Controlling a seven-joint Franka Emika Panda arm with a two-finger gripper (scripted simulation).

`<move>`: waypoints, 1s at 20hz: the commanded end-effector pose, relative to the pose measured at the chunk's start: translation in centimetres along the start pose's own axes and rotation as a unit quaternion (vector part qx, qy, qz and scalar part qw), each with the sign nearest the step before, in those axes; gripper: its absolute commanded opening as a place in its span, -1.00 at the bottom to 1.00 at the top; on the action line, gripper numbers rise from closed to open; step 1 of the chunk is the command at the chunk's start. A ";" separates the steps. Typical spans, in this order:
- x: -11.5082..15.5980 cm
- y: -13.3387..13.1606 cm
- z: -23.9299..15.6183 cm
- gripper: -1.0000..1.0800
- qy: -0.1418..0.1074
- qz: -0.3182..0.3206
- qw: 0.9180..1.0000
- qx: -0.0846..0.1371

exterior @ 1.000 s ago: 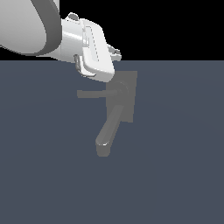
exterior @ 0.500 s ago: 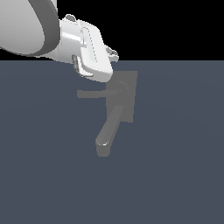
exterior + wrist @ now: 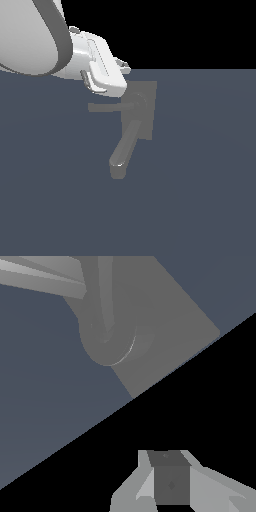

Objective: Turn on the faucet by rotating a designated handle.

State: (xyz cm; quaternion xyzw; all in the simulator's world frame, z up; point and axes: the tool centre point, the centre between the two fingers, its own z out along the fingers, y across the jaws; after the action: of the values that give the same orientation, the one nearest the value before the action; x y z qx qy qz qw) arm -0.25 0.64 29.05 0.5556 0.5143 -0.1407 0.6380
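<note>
- The matte grey faucet [image 3: 136,116] consists of a flat rectangular back plate, a thick rounded spout and a thin lever. All surfaces are smooth and uniform in tone.
- The faucet sits near the middle of the exterior view, on a flat, untextured slate-blue surface [image 3: 200,190]. A black background lies beyond the far edge of that surface.
- The thick rounded grey spout [image 3: 122,150] runs from the plate toward the camera and ends in a blunt, downturned tip.
- The thin straight grey handle [image 3: 106,107] has a squared tip. It joins a round hub [image 3: 139,104] on the plate and extends level toward the exterior view's left.
- In the wrist view the hub [image 3: 111,336] appears as a rounded cylinder, with the handle [image 3: 42,276] leaving it as a flat-faced bar.
- The glossy white hand [image 3: 121,66] of the robot arm hangs just above the handle and the plate's upper corner. No contact with the handle is visible.
- The wrist view shows a dark block [image 3: 171,483] between two pale sloped parts of the hand; whether the fingers are apart or together cannot be determined.
- The surface is open to the exterior view's right of the plate and in front of the spout.
</note>
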 end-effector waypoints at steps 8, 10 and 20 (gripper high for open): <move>4.6 1.8 -1.9 -1.00 0.009 -0.069 0.992 -0.108; 5.9 2.1 -2.5 -1.00 0.012 -0.087 0.987 -0.137; 12.6 3.1 -6.5 -1.00 0.029 -0.176 0.944 -0.278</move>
State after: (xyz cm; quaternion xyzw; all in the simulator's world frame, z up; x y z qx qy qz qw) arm 4.11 11.15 22.23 0.2856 0.6330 -0.0913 0.7138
